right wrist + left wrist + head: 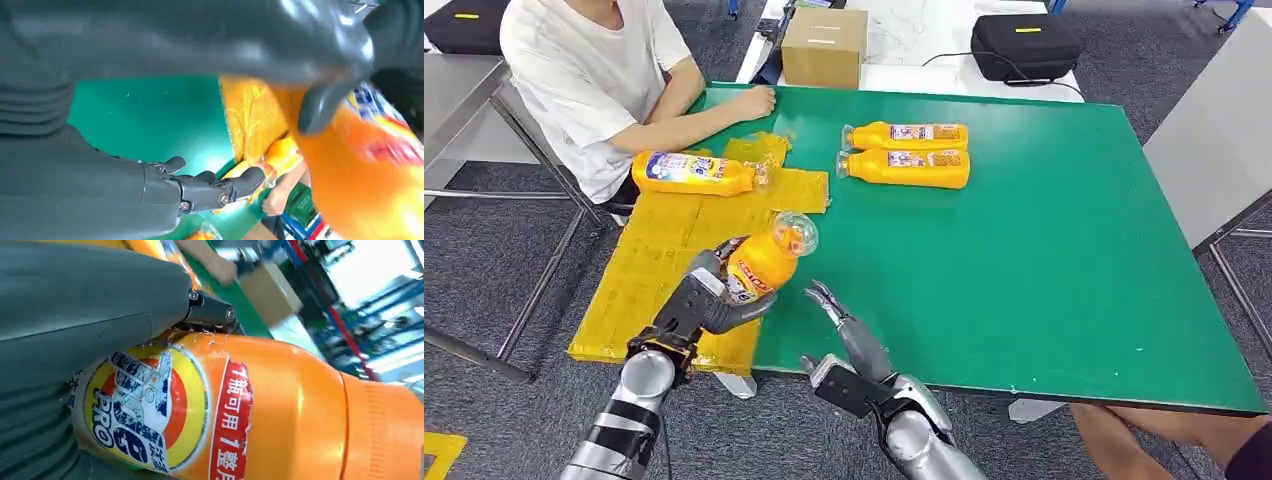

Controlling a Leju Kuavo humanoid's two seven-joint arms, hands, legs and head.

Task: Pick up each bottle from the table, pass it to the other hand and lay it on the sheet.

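The bottle (pixel 766 262) is up off the counter (pixel 1044 250), gripped around its lower body by the left hand (pixel 709 300), tilted with the clear cap pointing up and away, hanging over the edge where the yellow sheet (pixel 659 275) meets the green. Biggest worry imo: it looks smooth, round and glossy, and the left wrist view shows the label scuffed and peeling, so if the fingers ease off before it's low and level it could roll off the sheet or slide out cap-first. It also seems top-heavy in that low grip, so a fast swing might twist it in the hand. The right hand (pixel 849 335) sits just beside it, holding nothing, fingers spread and pointing forward, and it's close enough that a sideways move of the bottle might clip those fingers. Looks-wise it's bright orange plastic with a red, yellow and blue label plus a see-through domed cap. One more bottle (pixel 694 172) already lies on the sheet, so the drop needs to miss it, and two others (pixel 906 153) lie side by side out on the green. A person's hand (pixel 752 102) rests at the far edge of the counter, near the sheet.
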